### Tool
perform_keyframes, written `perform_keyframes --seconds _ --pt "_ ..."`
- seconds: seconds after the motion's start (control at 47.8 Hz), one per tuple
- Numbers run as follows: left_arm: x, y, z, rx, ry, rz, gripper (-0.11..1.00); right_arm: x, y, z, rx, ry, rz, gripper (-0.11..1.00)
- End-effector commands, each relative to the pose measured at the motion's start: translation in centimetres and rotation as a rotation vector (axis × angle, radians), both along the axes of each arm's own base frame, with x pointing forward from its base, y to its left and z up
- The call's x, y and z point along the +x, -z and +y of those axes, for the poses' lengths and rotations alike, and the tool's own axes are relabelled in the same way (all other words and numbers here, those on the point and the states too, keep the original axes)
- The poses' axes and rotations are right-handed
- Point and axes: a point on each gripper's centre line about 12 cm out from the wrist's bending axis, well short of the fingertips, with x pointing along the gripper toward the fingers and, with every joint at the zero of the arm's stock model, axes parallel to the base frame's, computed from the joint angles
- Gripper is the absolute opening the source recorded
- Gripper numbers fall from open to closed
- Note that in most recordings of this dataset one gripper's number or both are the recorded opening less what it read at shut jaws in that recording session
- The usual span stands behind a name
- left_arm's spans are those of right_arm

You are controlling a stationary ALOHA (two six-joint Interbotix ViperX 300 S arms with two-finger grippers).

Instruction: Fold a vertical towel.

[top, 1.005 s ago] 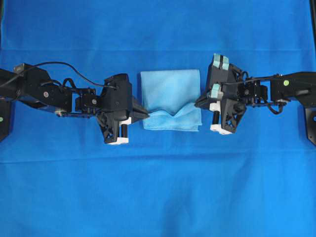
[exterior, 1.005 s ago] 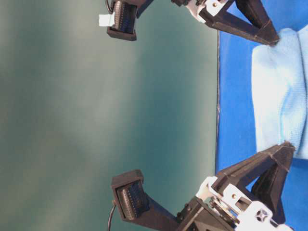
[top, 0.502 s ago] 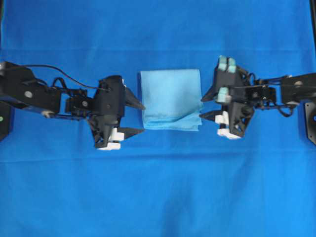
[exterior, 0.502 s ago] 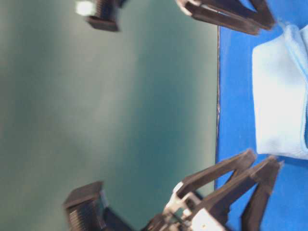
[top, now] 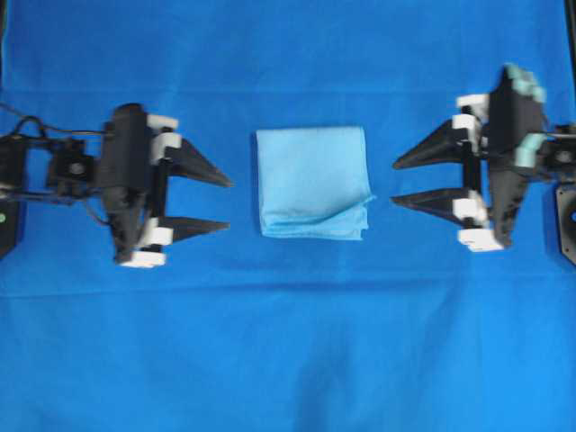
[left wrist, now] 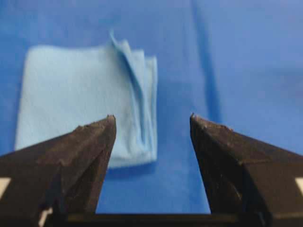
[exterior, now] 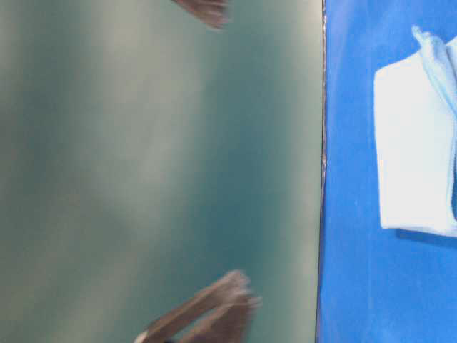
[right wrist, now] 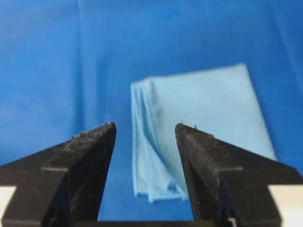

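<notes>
The towel [top: 312, 180] is a light sky-blue folded square lying flat in the middle of the sheet, with its layered edges along the near side. It also shows in the table-level view [exterior: 416, 139], the left wrist view [left wrist: 85, 101] and the right wrist view [right wrist: 199, 118]. My left gripper [top: 227, 204] is open and empty, to the left of the towel and apart from it. My right gripper [top: 397, 183] is open and empty, to the right of the towel and apart from it.
The large royal-blue sheet [top: 297, 342] covers the whole table. Its edge [exterior: 323, 179] shows in the table-level view against a dark green backdrop. Black mounts stand at the far left [top: 7, 225] and far right [top: 567, 216] edges.
Both grippers have let go of the towel, opened wide and drawn back outward to either side. The towel's lifted near edge has dropped and now lies flat.
</notes>
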Motion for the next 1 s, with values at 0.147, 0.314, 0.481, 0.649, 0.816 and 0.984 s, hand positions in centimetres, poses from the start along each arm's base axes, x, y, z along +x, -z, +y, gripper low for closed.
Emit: perform_keyframes --seconds 0.147,0.314,0.481,0.649,0.816,0.984 --pt "-3.8 -4.0 0.0 -0.003 0.006 -0.15 0.61 -3.3 -3.7 0.0 -0.009 0.003 -0.117 0.58" --pt "-6.9 -4.9 0.1 -0.006 0.006 -0.213 0.61 -6.1 -4.7 0.0 -0.018 0.007 -0.152 0.58" --pt "-10.2 -4.4 0.3 -0.011 0.006 -0.248 0.6 -8.4 -3.1 0.0 -0.019 0.007 -0.184 0.58" --pt "-13.2 -2.5 0.4 -0.025 0.002 -0.288 0.6 -10.0 -0.7 0.0 -0.014 0.01 -0.228 0.58" --pt "-15.5 0.0 0.5 -0.067 -0.011 -0.306 0.6 -10.7 2.1 0.0 0.0 0.012 -0.256 0.58" --pt "-16.6 1.4 0.5 -0.08 -0.014 -0.316 0.6 -10.6 3.2 0.1 0.002 0.009 -0.256 0.58"
